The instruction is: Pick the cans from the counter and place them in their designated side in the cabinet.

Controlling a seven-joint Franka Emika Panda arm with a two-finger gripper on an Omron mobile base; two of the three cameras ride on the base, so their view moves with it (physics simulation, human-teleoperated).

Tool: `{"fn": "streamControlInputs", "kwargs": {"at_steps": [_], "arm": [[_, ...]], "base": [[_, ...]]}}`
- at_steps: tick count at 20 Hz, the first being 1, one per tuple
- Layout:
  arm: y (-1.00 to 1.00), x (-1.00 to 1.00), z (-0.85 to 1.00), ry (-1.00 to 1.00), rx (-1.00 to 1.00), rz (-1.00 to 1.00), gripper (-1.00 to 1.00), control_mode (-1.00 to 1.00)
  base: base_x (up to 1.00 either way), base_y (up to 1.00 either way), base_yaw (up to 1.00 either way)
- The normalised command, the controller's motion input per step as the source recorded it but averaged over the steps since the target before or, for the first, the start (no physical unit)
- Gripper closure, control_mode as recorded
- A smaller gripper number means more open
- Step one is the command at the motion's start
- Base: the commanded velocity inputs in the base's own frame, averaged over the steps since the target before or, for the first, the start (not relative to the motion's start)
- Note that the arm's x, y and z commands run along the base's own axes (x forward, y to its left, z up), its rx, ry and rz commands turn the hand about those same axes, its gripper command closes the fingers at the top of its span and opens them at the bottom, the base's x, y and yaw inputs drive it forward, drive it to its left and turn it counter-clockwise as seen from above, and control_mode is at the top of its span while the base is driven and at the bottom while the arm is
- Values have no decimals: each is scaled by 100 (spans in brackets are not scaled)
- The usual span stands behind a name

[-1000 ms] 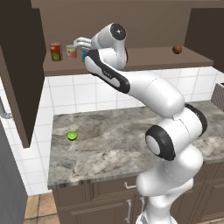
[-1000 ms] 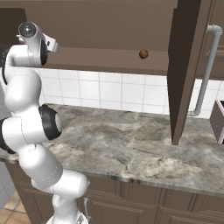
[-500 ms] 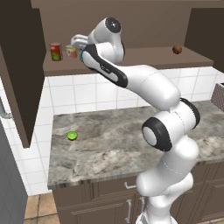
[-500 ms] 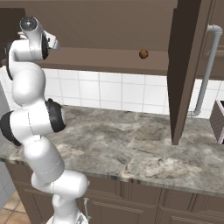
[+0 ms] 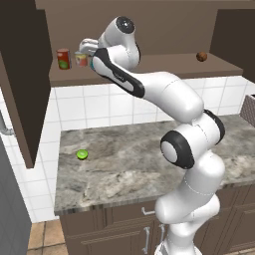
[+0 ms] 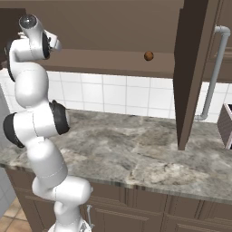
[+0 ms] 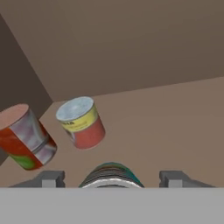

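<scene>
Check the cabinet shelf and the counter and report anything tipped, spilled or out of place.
Nothing is tipped or spilled. On the cabinet shelf the tall red can and the banded can stand upright, with the teal can between the end effector fingers. A lime half lies alone on the counter, and a small brown ball sits far along the shelf.

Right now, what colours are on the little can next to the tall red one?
Yellow and red bands with a grey top on the little can, best in the hand view.

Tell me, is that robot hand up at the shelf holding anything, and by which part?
It looks like nothing is gripped. The teal can sits between the fingertips of the hand, which stand apart from its sides, beside the banded can on the shelf.
</scene>
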Motion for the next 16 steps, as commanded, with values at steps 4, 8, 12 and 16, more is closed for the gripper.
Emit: {"fn": "streamControlInputs", "kwargs": {"at_steps": [4, 8, 12, 16], "arm": [[0, 0, -3, 0, -2, 0, -100, -100], [0, 0, -1, 0, -1, 0, -100, -100], [0, 4, 0, -1, 0, 0, -100, -100], [0, 13, 0, -4, 0, 0, -100, -100]], "base": [[0, 0, 0], [0, 0, 0], [0, 0, 0], [0, 0, 0]]}}
